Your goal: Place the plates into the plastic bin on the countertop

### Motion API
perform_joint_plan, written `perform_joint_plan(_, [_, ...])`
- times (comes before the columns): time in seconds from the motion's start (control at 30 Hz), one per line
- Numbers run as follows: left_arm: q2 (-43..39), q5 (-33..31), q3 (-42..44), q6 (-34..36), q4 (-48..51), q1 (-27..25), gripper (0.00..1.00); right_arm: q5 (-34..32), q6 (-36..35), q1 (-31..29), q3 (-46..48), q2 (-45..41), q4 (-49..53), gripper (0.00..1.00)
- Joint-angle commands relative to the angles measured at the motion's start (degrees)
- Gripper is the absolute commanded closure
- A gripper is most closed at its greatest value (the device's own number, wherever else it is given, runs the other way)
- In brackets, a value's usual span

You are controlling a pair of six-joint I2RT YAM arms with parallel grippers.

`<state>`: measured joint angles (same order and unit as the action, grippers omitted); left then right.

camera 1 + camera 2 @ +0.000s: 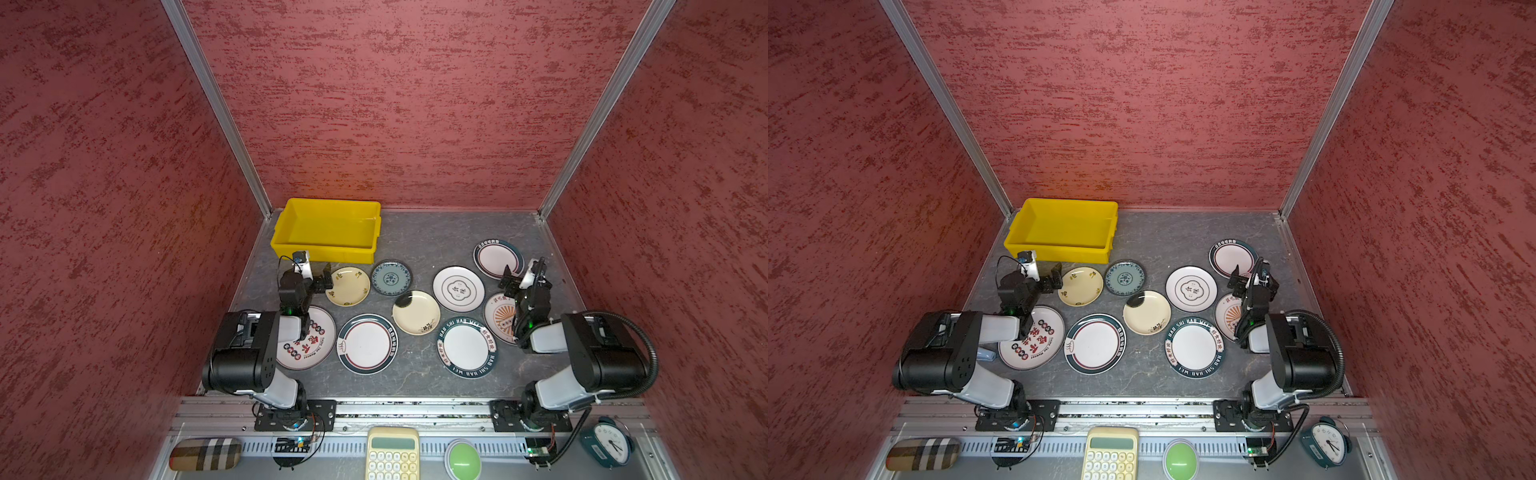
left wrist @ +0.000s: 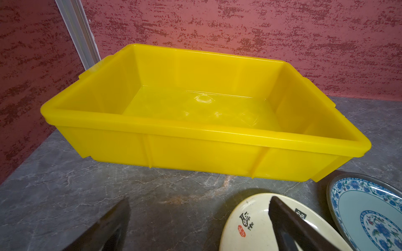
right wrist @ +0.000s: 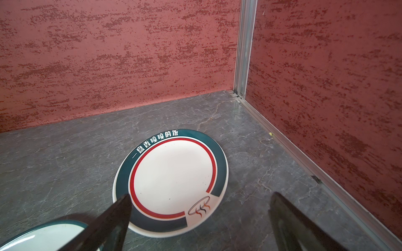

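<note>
The left pincer (image 1: 326,279) is being held released, jaws spread, beside the cream plate (image 1: 349,286), just below the bin (image 1: 326,226) at middle left. The right pincer (image 1: 508,281), likewise released, is being held at the edge of the upper-right green-rimmed plate (image 1: 498,257). All plates (image 1: 367,344) are lying on the tabletop (image 1: 424,237). The bin is being shown by the left wrist view, not the right.
</note>
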<state>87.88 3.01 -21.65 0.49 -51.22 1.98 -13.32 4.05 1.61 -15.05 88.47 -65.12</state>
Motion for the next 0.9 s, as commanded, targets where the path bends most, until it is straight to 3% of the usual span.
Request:
perform_joint_plan(0.0, [0.0, 1.0, -0.4, 0.0, 0.4, 0.4, 0.01, -0.5, -0.8, -0.2, -0.7, 0.1, -2.1, 0.01])
perform_joint_plan(0.13, [0.0, -0.4, -0.2, 0.3, 0.3, -0.2, 0.0, -1.0, -1.0, -0.2, -0.3, -0.3, -2.8, 0.01])
perform_joint_plan(0.23, [-1.6, -4.8, 0.4, 0.9, -0.1, -1.9, 0.01, -0.3, -1.3, -0.4, 0.1, -2.8, -1.4, 0.01])
perform_joint_plan(0.47, [-11.2, -17.5, -1.7, 1.2, 12.4, -7.1, 0.01, -7.1, 2.0, -0.6, -4.0, -16.0, 15.4, 0.01])
perform_joint_plan(0.63, [-18.1, -24.9, -4.6, -0.3, 22.6, -13.3, 0.0, -4.3, 7.7, -0.6, -12.9, -21.0, 37.4, 0.01])
perform_joint_plan(0.8, [-27.4, -28.4, -9.1, -11.7, 42.0, -17.6, 0.01, 1.0, 12.8, -0.2, -20.5, -25.9, 58.9, 0.01])
perform_joint_plan(0.87, [-30.2, -29.0, -9.3, -14.3, 45.7, -20.0, 0.01, 6.7, 13.8, 0.8, -24.3, -25.8, 67.0, 0.01])
